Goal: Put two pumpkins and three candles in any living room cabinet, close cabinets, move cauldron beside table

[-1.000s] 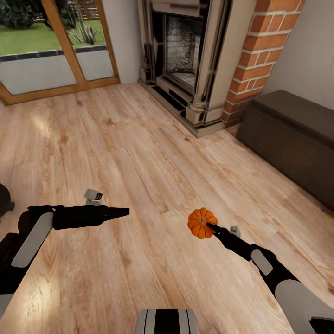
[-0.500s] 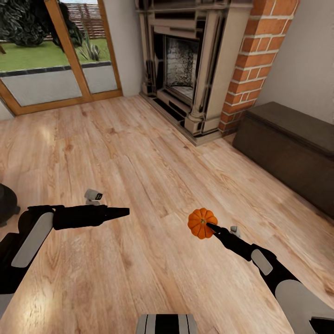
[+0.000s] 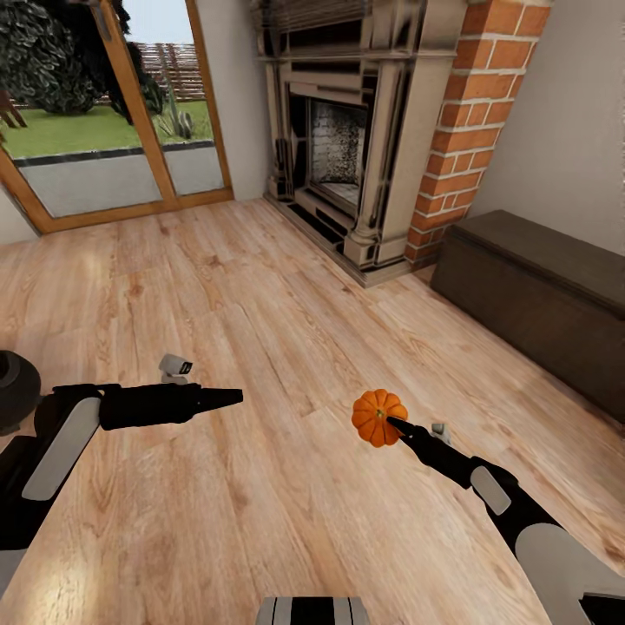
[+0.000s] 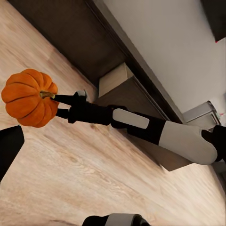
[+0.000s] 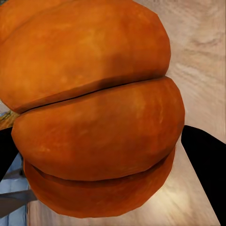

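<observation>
A bright-orange ribbed pumpkin (image 3: 377, 417) hangs above the wood floor, with my right gripper (image 3: 392, 424) shut on it at the stem side. In the left wrist view the same pumpkin (image 4: 27, 97) sits at the tip of the right gripper (image 4: 59, 104); in the right wrist view its skin (image 5: 99, 108) is pressed between the two black fingers. My left gripper (image 3: 234, 397) is held out level at the left, open and empty. The dark-brown cabinet (image 3: 538, 291) stands along the right wall, one of its drawers pulled open. A round black shape (image 3: 12, 391) at the left edge looks like the cauldron, partly cut off.
A stone fireplace (image 3: 343, 139) with a brick column (image 3: 460, 121) stands ahead, to the left of the cabinet. Glass patio doors (image 3: 95, 121) fill the far left wall. Wood floor (image 3: 260, 286) lies between me and the cabinet.
The whole picture has slid downward, so the camera has moved: more of the fireplace, doors and cabinet top shows. Both arms and the held pumpkin keep their places in the view.
</observation>
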`<state>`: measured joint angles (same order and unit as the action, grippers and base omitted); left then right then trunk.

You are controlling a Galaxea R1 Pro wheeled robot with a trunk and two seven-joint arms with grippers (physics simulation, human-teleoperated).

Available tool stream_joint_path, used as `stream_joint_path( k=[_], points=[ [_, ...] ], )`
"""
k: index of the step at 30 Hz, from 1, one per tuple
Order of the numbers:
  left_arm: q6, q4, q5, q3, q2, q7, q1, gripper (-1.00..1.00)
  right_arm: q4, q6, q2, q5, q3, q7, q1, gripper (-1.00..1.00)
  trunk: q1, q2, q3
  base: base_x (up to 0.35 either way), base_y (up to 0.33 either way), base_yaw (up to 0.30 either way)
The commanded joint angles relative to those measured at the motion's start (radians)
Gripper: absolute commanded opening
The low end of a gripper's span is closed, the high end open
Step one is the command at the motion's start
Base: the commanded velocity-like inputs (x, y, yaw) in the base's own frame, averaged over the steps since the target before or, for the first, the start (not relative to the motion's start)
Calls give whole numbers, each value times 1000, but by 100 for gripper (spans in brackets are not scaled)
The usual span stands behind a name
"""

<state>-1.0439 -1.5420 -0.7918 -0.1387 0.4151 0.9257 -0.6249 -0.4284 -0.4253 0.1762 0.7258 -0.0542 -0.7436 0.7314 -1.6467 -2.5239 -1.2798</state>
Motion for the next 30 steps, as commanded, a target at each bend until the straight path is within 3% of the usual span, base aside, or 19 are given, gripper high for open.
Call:
stream_joint_path(
  k=[1,30],
  points=[
    [-3,0,0,-1,1,3,-1,100,0,-7,0,4,-2,0,0,-100,1,0,3,-58,0,-4],
    [-3,-1,0,-1,1,4,0,100,0,-7,0,4,-3,0,0,-100,14,7,119,-43,0,-22]
  ],
)
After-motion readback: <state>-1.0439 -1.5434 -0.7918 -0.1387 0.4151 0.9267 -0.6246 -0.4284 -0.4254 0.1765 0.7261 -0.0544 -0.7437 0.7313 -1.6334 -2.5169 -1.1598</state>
